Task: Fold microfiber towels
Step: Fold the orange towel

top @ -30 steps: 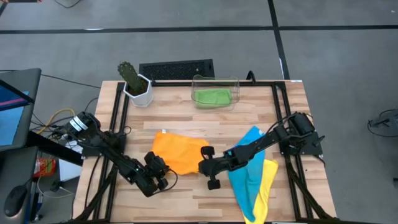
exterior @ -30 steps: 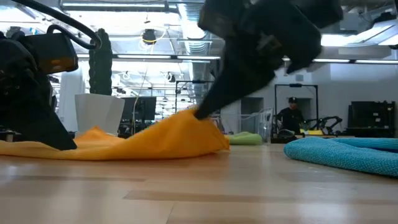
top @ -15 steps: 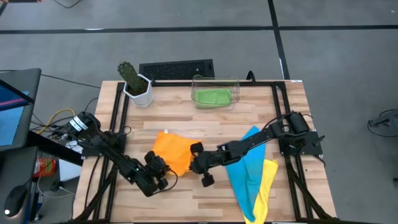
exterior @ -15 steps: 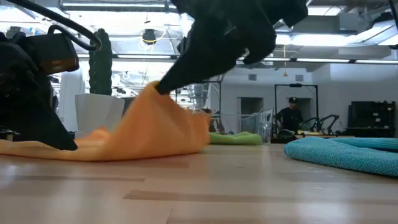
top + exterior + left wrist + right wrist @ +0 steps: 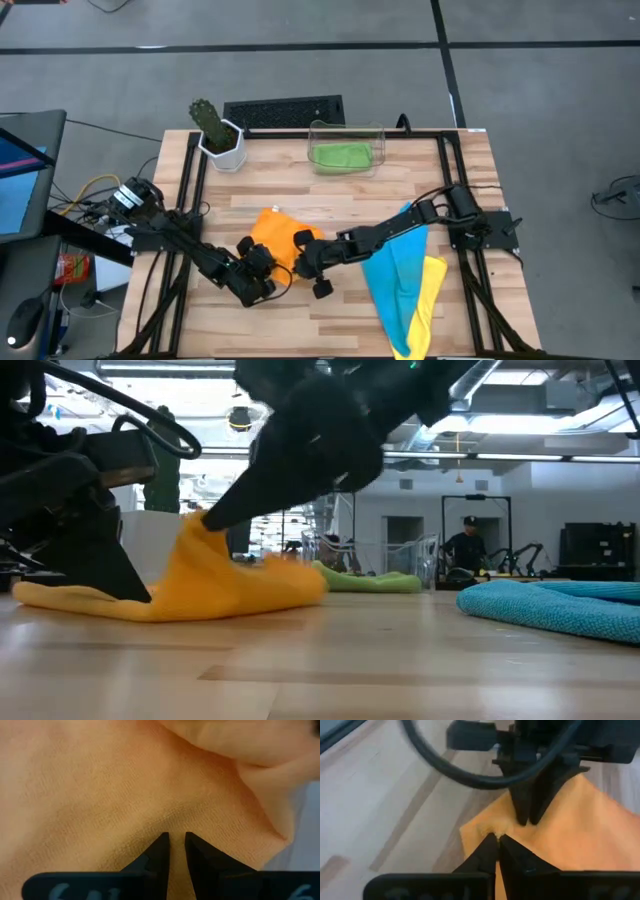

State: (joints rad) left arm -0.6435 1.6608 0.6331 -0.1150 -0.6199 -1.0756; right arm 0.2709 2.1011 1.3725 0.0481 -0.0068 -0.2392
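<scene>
Our right gripper (image 5: 496,839) is pinched tight on a corner of the orange towel (image 5: 277,232), the fabric puckering between the two dark fingers (image 5: 482,851). Our left gripper (image 5: 174,840) rests on the same cloth, its narrow tips slightly apart near the opposite edge. In the right wrist view the two sets of tips nearly meet over the lifted corner, so the carried edge lies almost directly above the edge we are pinning.

From above, the orange towel sits bunched between both grippers at the front centre-left of the table (image 5: 330,200), its free part trailing toward the back. We judge the fold is nearly closed: the right-hand corner needs only to settle onto the pinned edge.

Our right arm (image 5: 400,232) stretches long and low across the table from its base, over the blue towel (image 5: 395,270), with the yellow towel (image 5: 428,290) lying beside it. Our left arm (image 5: 195,255) reaches in short from its side. The green towel (image 5: 340,155) rests in the clear bin (image 5: 378,132) at the back.
</scene>
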